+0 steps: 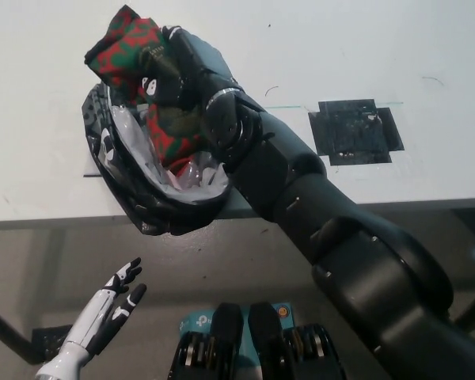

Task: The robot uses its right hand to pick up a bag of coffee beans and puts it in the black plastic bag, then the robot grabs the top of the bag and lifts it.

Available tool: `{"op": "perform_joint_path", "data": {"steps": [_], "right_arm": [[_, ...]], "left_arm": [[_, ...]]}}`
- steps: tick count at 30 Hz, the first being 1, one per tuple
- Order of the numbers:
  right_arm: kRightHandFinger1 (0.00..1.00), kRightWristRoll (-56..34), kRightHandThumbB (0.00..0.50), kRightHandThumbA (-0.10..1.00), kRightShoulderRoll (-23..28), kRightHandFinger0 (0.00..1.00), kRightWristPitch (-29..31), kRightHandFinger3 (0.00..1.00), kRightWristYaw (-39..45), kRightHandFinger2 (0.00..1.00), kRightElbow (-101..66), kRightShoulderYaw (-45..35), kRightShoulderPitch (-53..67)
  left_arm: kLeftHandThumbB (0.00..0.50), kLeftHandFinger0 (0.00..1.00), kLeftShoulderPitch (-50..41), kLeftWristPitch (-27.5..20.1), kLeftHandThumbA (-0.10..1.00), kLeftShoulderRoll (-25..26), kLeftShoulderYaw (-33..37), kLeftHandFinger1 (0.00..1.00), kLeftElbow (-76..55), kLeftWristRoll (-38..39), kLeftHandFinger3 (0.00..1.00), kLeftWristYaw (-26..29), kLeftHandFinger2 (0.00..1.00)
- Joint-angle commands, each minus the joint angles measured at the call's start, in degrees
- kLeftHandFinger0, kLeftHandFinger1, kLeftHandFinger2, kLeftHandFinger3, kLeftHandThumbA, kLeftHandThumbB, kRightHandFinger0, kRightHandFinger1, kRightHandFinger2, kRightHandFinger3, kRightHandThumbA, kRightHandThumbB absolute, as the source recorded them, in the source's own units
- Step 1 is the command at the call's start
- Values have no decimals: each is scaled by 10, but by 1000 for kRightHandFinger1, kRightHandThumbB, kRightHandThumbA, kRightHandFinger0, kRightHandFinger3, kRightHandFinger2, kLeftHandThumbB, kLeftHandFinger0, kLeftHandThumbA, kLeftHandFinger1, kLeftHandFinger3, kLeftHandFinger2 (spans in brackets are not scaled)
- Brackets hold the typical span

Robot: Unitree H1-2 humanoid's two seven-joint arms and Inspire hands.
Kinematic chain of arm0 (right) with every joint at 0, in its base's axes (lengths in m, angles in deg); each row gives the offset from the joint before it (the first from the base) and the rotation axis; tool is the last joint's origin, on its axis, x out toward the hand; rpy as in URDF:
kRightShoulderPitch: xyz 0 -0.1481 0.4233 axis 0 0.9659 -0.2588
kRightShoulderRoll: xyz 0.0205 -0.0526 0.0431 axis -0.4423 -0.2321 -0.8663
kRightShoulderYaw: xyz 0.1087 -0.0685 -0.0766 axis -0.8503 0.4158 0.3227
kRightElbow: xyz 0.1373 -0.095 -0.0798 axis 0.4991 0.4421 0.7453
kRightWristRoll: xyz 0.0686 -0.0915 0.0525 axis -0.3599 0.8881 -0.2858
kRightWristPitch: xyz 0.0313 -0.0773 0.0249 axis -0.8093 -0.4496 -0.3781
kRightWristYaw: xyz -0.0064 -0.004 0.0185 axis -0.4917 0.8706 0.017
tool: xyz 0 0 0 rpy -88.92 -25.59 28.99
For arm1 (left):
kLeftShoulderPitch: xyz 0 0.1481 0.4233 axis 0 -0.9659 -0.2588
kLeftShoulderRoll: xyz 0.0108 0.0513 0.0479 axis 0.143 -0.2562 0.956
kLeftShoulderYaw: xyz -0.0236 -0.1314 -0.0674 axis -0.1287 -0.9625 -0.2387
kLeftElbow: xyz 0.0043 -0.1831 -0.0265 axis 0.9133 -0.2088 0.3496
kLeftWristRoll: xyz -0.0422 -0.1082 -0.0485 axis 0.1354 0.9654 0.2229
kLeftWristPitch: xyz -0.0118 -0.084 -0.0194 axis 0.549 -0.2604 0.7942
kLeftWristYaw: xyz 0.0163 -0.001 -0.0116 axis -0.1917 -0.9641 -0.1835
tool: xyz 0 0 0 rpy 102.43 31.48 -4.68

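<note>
The black fingers point(160, 65) of the right hand point(178, 75) are seen curled tightly around a bag of coffee beans point(146, 87), which is patterned in red and green. The bag is gripped near its upper part, and its crumpled top corner is seen poking out past the fingers toward the far left. The lower part of the coffee bag is sunk into the mouth of the black plastic bag point(131, 194), while the upper part is held above the rim. How far down it reaches cannot be told, since the arm covers part of the opening.

The plastic bag is stood open on the white table point(396, 47), close to the near edge, with its rim rolled outward so that the pale grey lining point(162, 178) is shown. The near side of the bag is draped slightly over the table edge. The right forearm point(301, 198) is stretched diagonally from the lower right across the table edge and over the right side of the bag's mouth.

To the right of the arm, a patch of black tape point(352, 131) is stuck flat on the table, well apart from the bag.

The white left hand point(115, 305) is held low at the lower left, below the table edge, with its fingers extended and slightly apart and nothing held in them.
</note>
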Motion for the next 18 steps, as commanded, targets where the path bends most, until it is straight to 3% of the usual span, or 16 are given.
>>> {"op": "perform_joint_path", "data": {"steps": [1, 7, 14, 18], "right_arm": [[250, -17, 183, -100, -3, 0, 26, 748, -29, 693, -7, -10, -43], [327, -23, 189, -100, -4, 0, 6, 818, -30, 794, -5, -21, -45], [291, -13, 192, -100, -12, 0, 24, 720, -44, 702, -2, -10, -32], [324, -14, 189, -100, -22, 0, 10, 774, -33, 786, 3, -6, -29]], "left_arm": [[261, 1000, 9, -16, 1000, 14, -3, 1000, -12, 2, 1000, -7, 1000], [276, 1000, 6, -5, 1000, 11, -2, 1000, -16, 2, 1000, -8, 1000], [265, 1000, 9, -5, 1000, 13, -1, 1000, -14, -3, 1000, -9, 1000], [264, 1000, 11, -7, 1000, 13, -3, 1000, -14, 4, 1000, -11, 1000]]}}
